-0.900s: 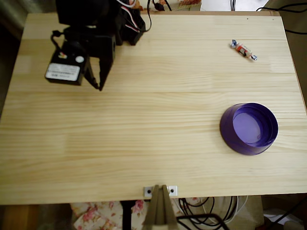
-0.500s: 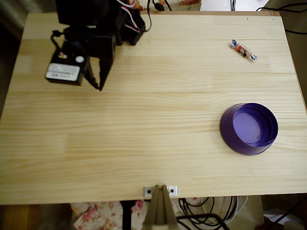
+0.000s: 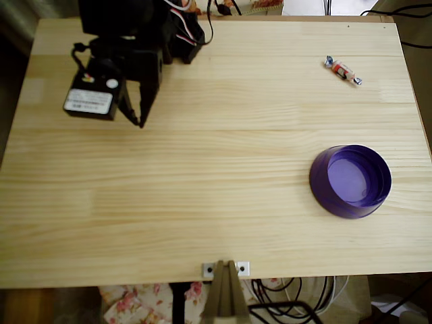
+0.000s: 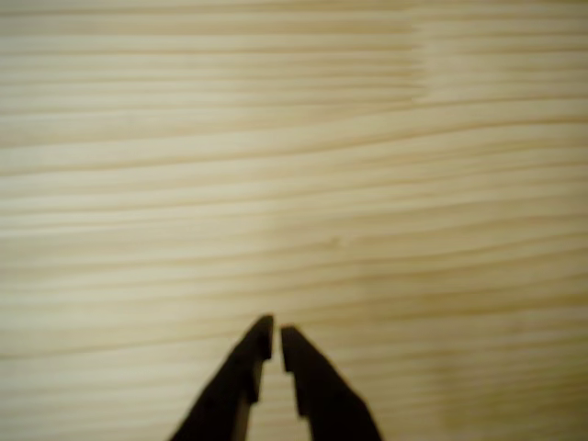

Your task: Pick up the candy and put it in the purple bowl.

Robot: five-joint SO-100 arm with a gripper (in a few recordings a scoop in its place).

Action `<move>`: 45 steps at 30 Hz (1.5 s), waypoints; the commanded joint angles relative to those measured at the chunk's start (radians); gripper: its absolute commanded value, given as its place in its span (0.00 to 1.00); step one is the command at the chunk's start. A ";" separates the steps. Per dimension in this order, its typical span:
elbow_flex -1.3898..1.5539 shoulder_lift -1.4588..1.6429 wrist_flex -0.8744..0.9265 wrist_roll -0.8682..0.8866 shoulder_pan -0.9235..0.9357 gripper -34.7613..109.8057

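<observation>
The candy point(image 3: 342, 70), a small whitish wrapped sweet with red marks and twisted bluish ends, lies on the wooden table at the upper right of the overhead view. The purple bowl point(image 3: 350, 180) stands upright below it, near the right edge, with nothing inside. My black gripper point(image 3: 140, 122) hangs over the table's upper left, far from both. In the wrist view the gripper point(image 4: 277, 338) points at bare wood, its two tips nearly touching and nothing between them.
The arm's base and cables point(image 3: 177, 27) sit at the table's top left edge. A white-labelled motor block point(image 3: 88, 101) is part of the arm. A metal bracket point(image 3: 225, 269) is fixed at the near edge. Bare pine boards point(image 3: 216, 169) span the middle.
</observation>
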 commanded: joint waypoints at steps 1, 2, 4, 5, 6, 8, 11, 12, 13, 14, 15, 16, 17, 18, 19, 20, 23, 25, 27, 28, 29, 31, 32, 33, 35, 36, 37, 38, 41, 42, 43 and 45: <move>-0.006 0.015 -0.026 -0.035 -0.021 0.24; -0.006 0.015 -0.025 -0.035 -0.023 0.24; -0.006 0.015 -0.025 -0.028 -0.015 0.24; -0.006 0.015 -0.025 -0.028 -0.015 0.24; -0.006 0.015 -0.025 -0.028 -0.014 0.24; -0.006 0.015 -0.025 -0.026 -0.014 0.24; -0.006 0.015 -0.025 -0.026 -0.014 0.24; -0.006 0.015 -0.025 -0.026 -0.014 0.24; -0.006 0.015 -0.026 -0.032 -0.018 0.24; -0.003 0.015 -0.037 -0.038 -0.026 0.24; 0.000 0.015 -0.048 -0.041 -0.026 0.24; 0.002 0.015 -0.052 -0.055 -0.026 0.24; -0.003 0.015 -0.054 -0.067 -0.028 0.24; -0.021 0.015 -0.046 -0.055 -0.028 0.24; -0.044 0.015 -0.034 -0.044 -0.032 0.24; -0.071 0.015 -0.017 -0.034 -0.041 0.24; -0.169 0.015 0.058 0.014 -0.124 0.24; -0.230 0.017 0.087 0.034 -0.189 0.24; -0.276 0.006 0.083 0.057 -0.236 0.24; -0.304 -0.017 0.078 0.074 -0.259 0.24; -0.339 -0.060 0.078 0.089 -0.288 0.24; -0.443 -0.184 0.101 0.150 -0.362 0.24; -0.502 -0.252 0.115 0.179 -0.400 0.24; -0.555 -0.313 0.127 0.198 -0.437 0.24; -0.650 -0.422 0.143 0.229 -0.495 0.24; -0.696 -0.468 0.150 0.242 -0.531 0.24; -0.738 -0.505 0.156 0.259 -0.571 0.24; -0.779 -0.537 0.167 0.276 -0.621 0.24; -0.877 -0.620 0.164 0.295 -0.782 0.24; -0.910 -0.650 0.160 0.311 -0.831 0.24; -0.943 -0.689 0.156 0.330 -0.877 0.24; -1.006 -0.773 0.147 0.373 -0.950 0.24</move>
